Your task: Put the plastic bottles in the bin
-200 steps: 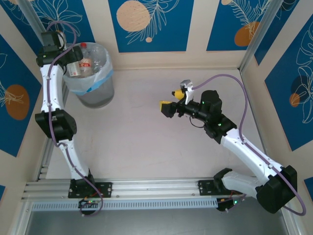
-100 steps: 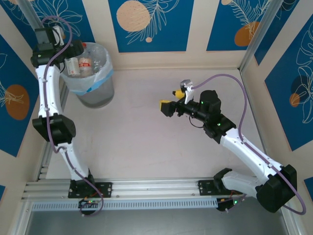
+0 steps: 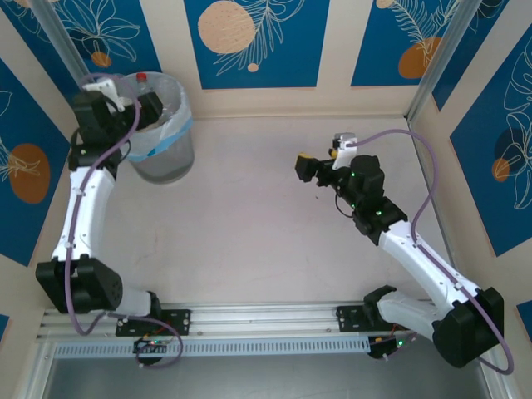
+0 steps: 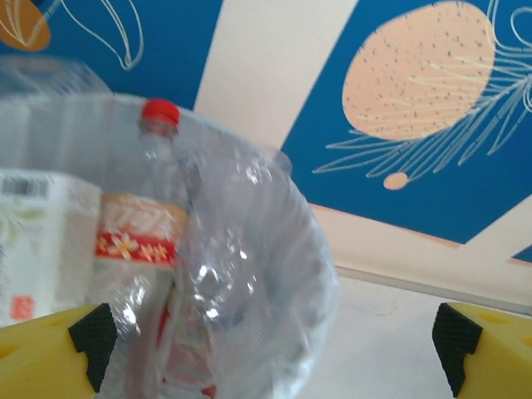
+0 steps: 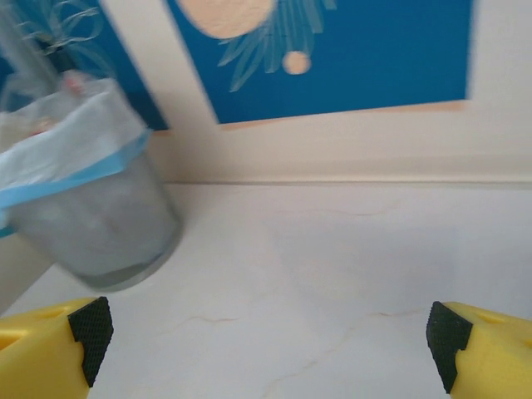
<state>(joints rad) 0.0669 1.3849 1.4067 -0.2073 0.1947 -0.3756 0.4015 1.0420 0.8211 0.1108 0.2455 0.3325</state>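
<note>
- A pale cream tabletop [image 3: 249, 216] with faint marble veining spans the enclosure; the right wrist view [image 5: 332, 274] shows thin brownish veins across it.
- Cream back wall panels carry deep-blue rectangles [image 3: 249, 37] painted with a peach circle and white leaf outlines; the left wrist view shows the speckled peach disc [image 4: 432, 75] close up.
- Blue panels with orange discs line the left wall [image 3: 29, 173] and the right wall [image 3: 501, 169].
- A silver metal post [image 3: 440, 58] slants up the far right corner.
- A slotted aluminium rail [image 3: 258, 316] runs along the near edge, with a perforated grey strip [image 3: 249, 347] just below it.
</note>
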